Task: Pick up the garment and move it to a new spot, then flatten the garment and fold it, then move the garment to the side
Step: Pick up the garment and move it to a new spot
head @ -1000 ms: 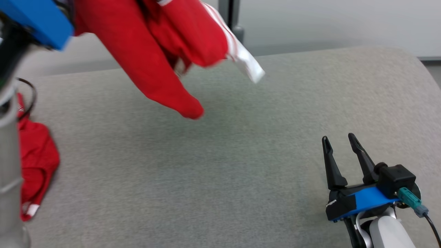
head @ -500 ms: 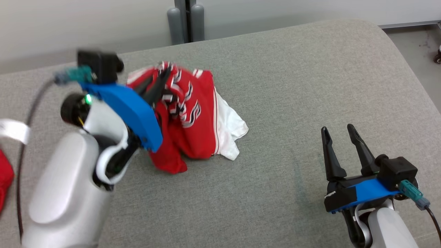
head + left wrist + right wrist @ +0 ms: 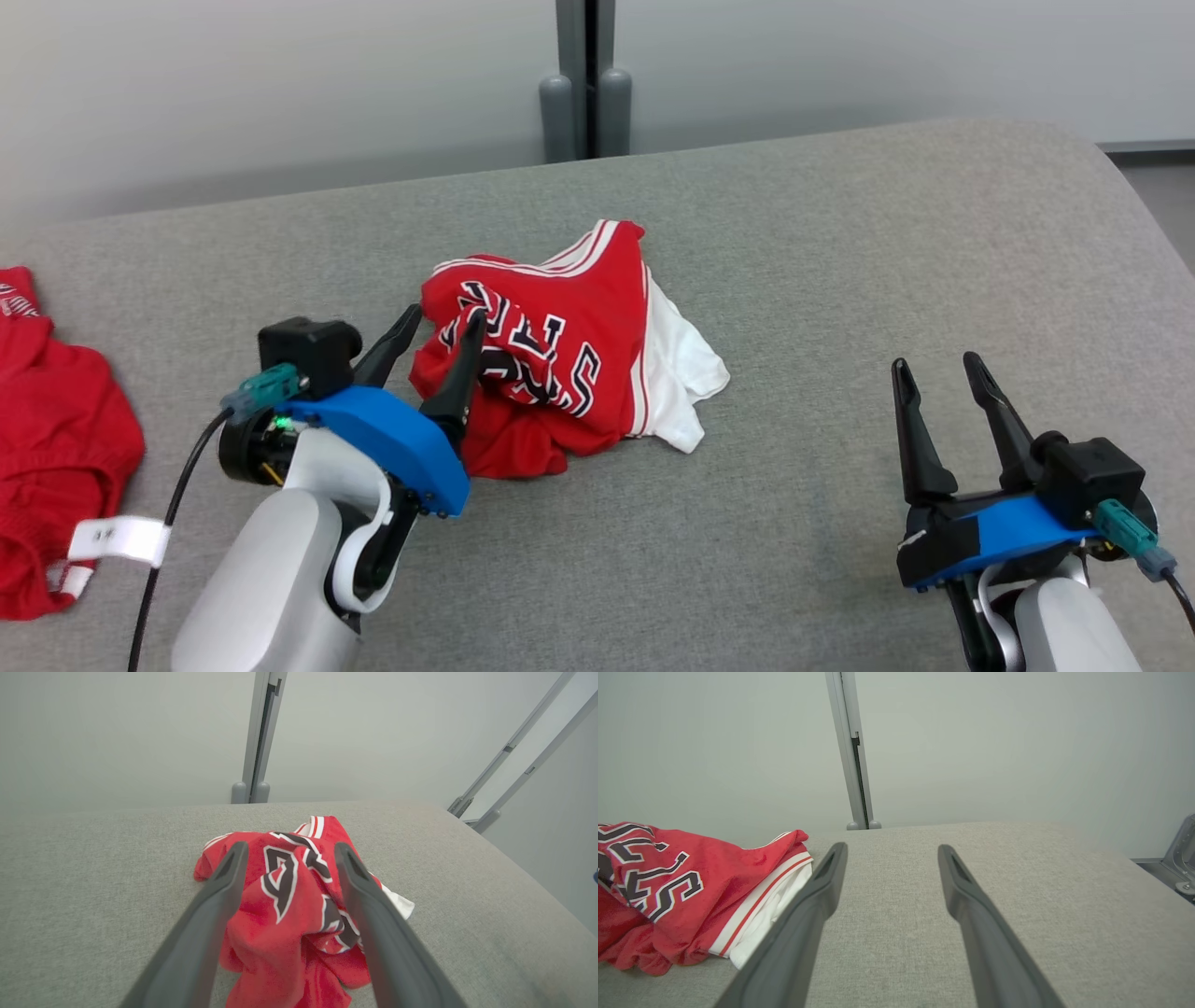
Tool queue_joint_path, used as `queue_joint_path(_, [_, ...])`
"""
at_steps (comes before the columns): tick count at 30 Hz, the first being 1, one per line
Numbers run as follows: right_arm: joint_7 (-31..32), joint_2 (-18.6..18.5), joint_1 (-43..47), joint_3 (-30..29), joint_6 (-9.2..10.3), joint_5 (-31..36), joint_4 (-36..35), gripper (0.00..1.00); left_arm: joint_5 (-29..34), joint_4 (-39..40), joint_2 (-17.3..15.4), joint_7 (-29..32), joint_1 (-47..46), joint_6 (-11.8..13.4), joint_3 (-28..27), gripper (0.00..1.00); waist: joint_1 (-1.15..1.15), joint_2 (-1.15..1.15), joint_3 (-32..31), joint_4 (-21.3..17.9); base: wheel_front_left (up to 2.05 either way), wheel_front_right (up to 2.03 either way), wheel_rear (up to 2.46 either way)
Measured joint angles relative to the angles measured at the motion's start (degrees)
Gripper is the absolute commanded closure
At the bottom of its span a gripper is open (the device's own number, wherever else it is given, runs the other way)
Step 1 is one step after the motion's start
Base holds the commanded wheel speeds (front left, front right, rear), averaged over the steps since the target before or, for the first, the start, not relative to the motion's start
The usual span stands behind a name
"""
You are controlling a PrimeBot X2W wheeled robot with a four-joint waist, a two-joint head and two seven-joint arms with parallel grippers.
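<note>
On the worktop (image 3: 840,280), the jersey (image 3: 579,327) lies crumpled; left end effector (image 3: 441,329), fingers spread, straddles its near edge without clamping. Right end effector (image 3: 935,366) sits well apart, fingers spread, empty.

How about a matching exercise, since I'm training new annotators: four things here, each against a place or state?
Column one:
1. lettered red jersey
2. left gripper
3. right gripper
4. second red garment

Column two:
A. lying at the head view's left edge
B. open over bare grey padded surface, apart from any cloth
C. crumpled in a heap, mid-surface
D. open, right at the heap's edge

Pairs: 1-C, 2-D, 3-B, 4-A
</note>
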State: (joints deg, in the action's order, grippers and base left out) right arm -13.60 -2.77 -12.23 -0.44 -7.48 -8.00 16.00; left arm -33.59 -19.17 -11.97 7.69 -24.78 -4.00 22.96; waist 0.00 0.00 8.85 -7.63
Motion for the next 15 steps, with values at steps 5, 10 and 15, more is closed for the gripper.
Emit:
queue_joint_path(5, [1.5, 0.0, 1.7, -1.0, 0.00, 1.1, -1.6, 0.00, 0.4, 2.8, -0.2, -8.4, 5.1, 2.3, -2.8, 0.00, 0.00, 0.00, -1.5, 2.6, 0.00, 0.00, 0.00])
queue_joint_path(10, [2.9, 0.0, 3.1, -2.1, 0.00, 1.6, -3.1, 0.00, 1.8, 4.5, -0.9, -16.7, 10.9, 4.0, -4.8, 0.00, 0.00, 0.00, -2.3, 4.3, 0.00, 0.00, 0.00])
queue_joint_path(15, [4.0, 0.0, 3.6, -2.0, 0.00, 2.0, -3.8, 0.00, 3.4, 4.6, -1.6, -21.4, 15.6, 5.8, -6.7, 0.00, 0.00, 0.00, -2.8, 5.0, 0.00, 0.00, 0.00])
